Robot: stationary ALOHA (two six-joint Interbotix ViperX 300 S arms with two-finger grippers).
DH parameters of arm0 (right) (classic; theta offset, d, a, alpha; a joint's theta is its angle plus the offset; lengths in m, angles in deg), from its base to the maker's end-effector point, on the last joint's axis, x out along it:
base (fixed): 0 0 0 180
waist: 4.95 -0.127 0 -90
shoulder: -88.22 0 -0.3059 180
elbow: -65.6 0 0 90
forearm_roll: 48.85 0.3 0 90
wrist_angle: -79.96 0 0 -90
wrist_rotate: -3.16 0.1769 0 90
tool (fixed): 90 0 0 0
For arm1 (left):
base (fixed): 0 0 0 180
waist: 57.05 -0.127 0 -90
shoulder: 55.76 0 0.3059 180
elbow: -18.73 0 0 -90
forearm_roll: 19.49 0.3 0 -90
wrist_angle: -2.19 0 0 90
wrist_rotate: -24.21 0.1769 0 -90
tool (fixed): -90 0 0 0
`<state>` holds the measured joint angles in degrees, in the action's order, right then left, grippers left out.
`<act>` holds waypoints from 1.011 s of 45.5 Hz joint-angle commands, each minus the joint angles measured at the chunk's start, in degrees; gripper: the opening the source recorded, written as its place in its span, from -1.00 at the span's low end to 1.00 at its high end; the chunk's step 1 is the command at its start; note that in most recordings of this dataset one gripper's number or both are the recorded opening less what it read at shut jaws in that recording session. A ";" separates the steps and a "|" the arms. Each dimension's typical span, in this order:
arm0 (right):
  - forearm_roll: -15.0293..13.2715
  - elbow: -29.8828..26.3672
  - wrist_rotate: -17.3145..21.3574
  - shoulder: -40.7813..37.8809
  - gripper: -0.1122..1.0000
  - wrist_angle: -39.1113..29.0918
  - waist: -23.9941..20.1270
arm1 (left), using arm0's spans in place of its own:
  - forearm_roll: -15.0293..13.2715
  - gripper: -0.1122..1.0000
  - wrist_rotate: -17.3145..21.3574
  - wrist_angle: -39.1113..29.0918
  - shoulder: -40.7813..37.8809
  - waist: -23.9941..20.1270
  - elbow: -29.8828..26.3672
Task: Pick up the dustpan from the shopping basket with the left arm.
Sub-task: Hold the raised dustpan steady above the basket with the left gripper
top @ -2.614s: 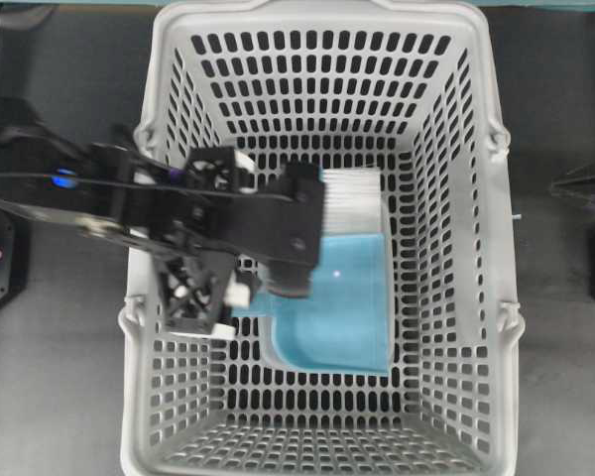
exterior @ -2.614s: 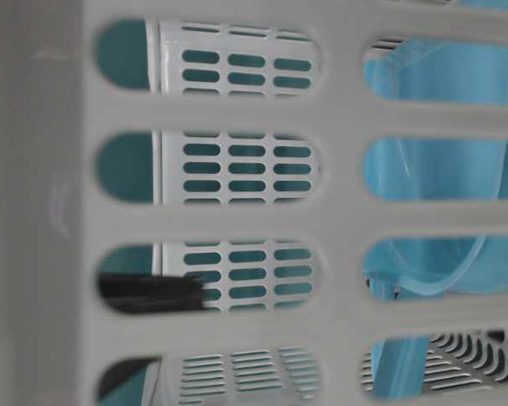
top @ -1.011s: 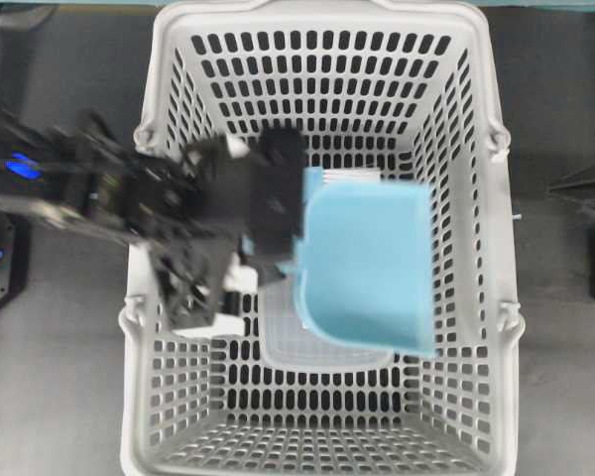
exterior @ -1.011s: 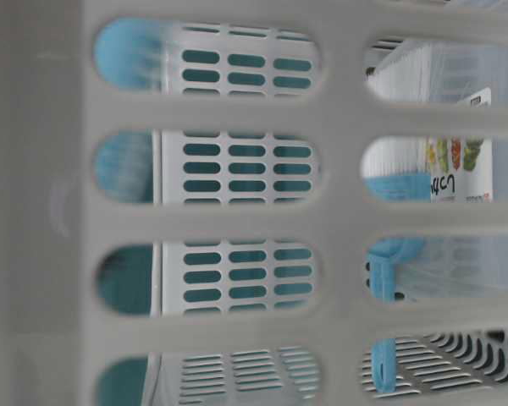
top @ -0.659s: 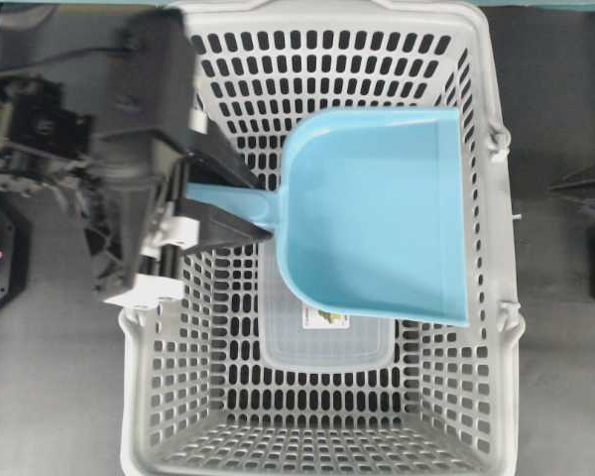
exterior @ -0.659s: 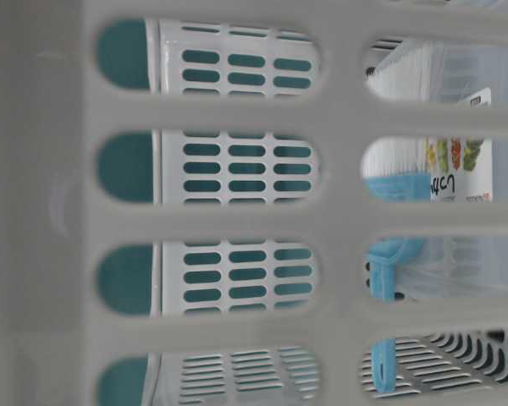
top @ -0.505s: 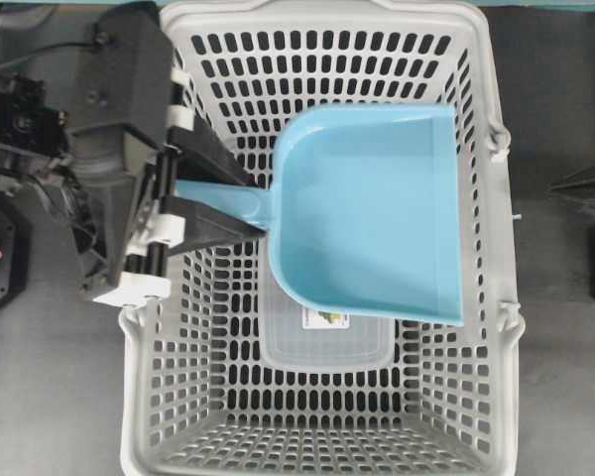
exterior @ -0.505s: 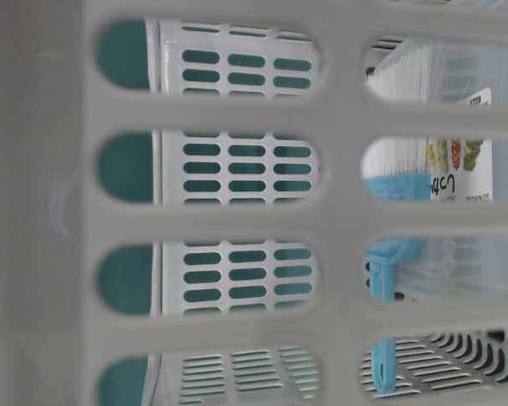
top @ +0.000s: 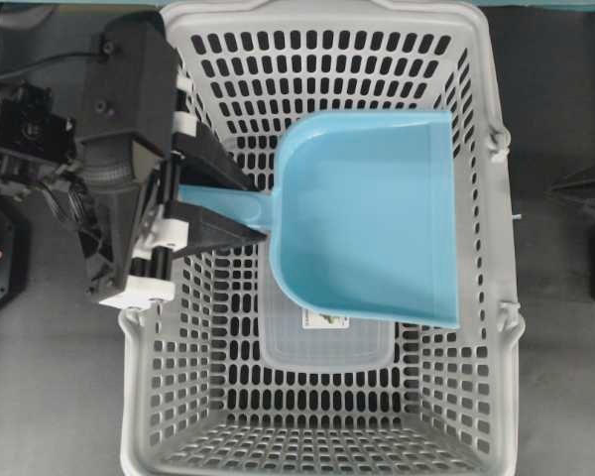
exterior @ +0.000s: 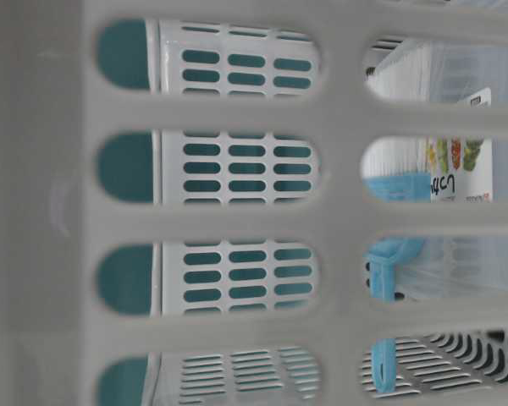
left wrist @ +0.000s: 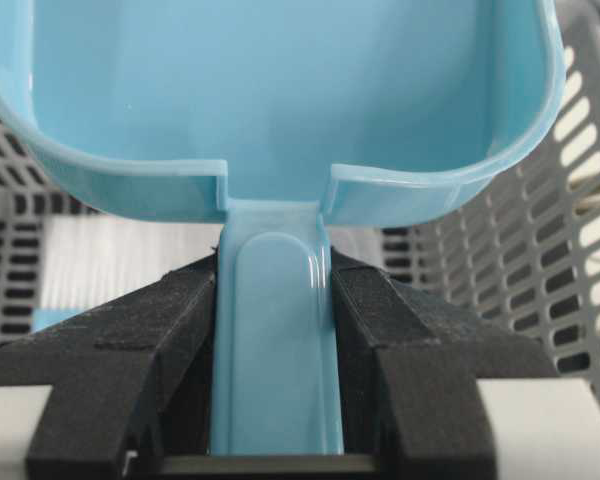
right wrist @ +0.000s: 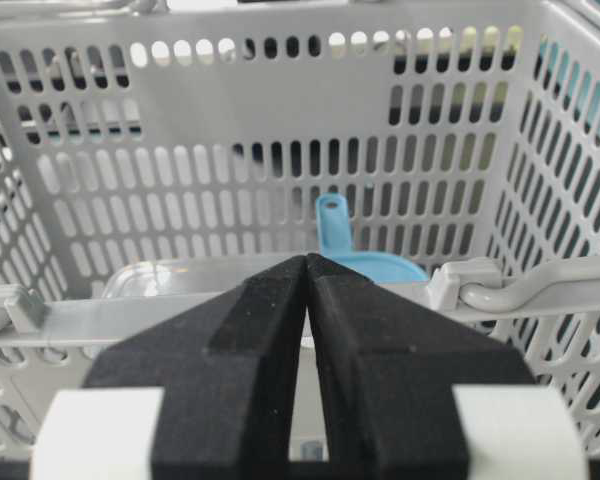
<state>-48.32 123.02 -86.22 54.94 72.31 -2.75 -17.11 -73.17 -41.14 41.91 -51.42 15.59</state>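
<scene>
Lifted clear since a couple of seconds back, when it lay on a clear lidded box in the basket, the dustpan (top: 367, 213) now hangs above the shopping basket (top: 322, 40), its pan spread over the basket's far half and its open edge towards the basket's right wall. Its thin handle runs out across the basket's left rim into the left pincer (top: 223, 203), whose two black fingers (left wrist: 130, 345) are clamped on the handle from either side, as the left wrist view shows close up. The left arm (top: 124, 149) stands outside the basket's left wall, boxy wrist raised and tipped forward so the fingers reach in over the rim. Below the dustpan, the clear lidded box (top: 322, 347) rests on the basket floor. Beyond the basket's right wall, the right pincer (right wrist: 310, 330) waits with its fingers pressed together, holding nothing.
</scene>
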 commanded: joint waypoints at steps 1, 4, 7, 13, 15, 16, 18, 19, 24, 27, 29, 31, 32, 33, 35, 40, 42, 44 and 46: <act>0.26 -0.35 0.26 -0.26 -0.79 0.35 0.18 | 0.18 -0.29 -0.09 0.53 0.44 0.18 -0.44; 0.26 -0.26 0.79 -0.26 -0.79 0.35 0.18 | 0.18 -0.29 -0.09 0.62 0.35 0.26 -0.26; 0.26 -0.18 1.14 -0.26 -0.79 0.35 0.18 | 0.18 -0.29 -0.09 0.62 0.00 0.35 -0.18; 0.26 0.00 1.41 -0.26 -0.79 0.35 0.18 | 0.18 -0.29 -0.09 0.62 -0.62 0.62 -0.18; 0.26 0.00 1.49 -0.26 -0.79 0.35 0.09 | 0.18 -0.29 -0.09 0.62 -0.79 0.53 -0.18; 0.26 0.00 1.49 -0.26 -0.79 0.35 0.18 | 0.18 -0.29 -0.09 0.62 -0.88 0.62 -0.26; 0.26 0.00 1.49 -0.26 -0.79 0.44 0.18 | 0.18 -0.29 -0.09 0.62 -0.97 0.62 -0.26; 0.26 0.00 1.58 -0.26 -0.79 0.35 0.18 | 0.18 -0.29 -0.09 0.62 -1.05 0.62 -0.18; 0.26 0.00 1.58 -0.26 -0.79 0.35 0.18 | 0.18 -0.29 -0.26 0.62 -1.05 0.62 -0.18; 0.26 0.00 1.58 -0.26 -0.79 0.35 0.18 | 0.18 -0.29 -0.44 0.62 -1.14 0.62 -0.18; 0.26 0.00 1.58 -0.26 -0.79 0.35 0.18 | 0.18 -0.29 -0.62 0.62 -1.14 0.53 -0.18; 0.26 0.00 1.58 -0.26 -0.79 0.35 0.18 | 0.18 -0.29 -0.70 0.62 -1.14 0.62 -0.18; 0.26 0.00 1.58 -0.26 -0.79 0.35 0.18 | 0.26 -0.29 -0.70 0.62 -1.14 0.70 -0.18; 0.26 0.00 1.58 -0.26 -0.79 0.35 0.18 | 0.18 -0.29 -0.70 0.62 -1.14 0.79 -0.18; 0.26 0.00 1.58 -0.26 -0.79 0.35 0.18 | 0.18 -0.29 -0.70 0.62 -1.14 0.88 -0.18; 0.26 0.00 1.58 -0.26 -0.79 0.35 0.18 | 0.18 -0.29 -0.70 0.62 -1.23 1.05 0.00; 0.26 0.00 1.58 -0.26 -0.79 0.35 0.18 | 0.18 -0.29 -0.70 0.62 -1.23 1.05 0.09; 0.26 0.00 1.58 -0.26 -0.79 0.35 0.18 | 0.18 -0.29 -0.70 0.62 -1.23 1.05 0.09; 0.26 0.00 1.58 -0.26 -0.79 0.35 0.18 | 0.18 -0.29 -0.79 0.62 -1.23 1.14 0.18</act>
<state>-48.32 123.37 -84.82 54.94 72.31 -2.75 -17.11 -73.87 -41.14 40.24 -50.54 16.29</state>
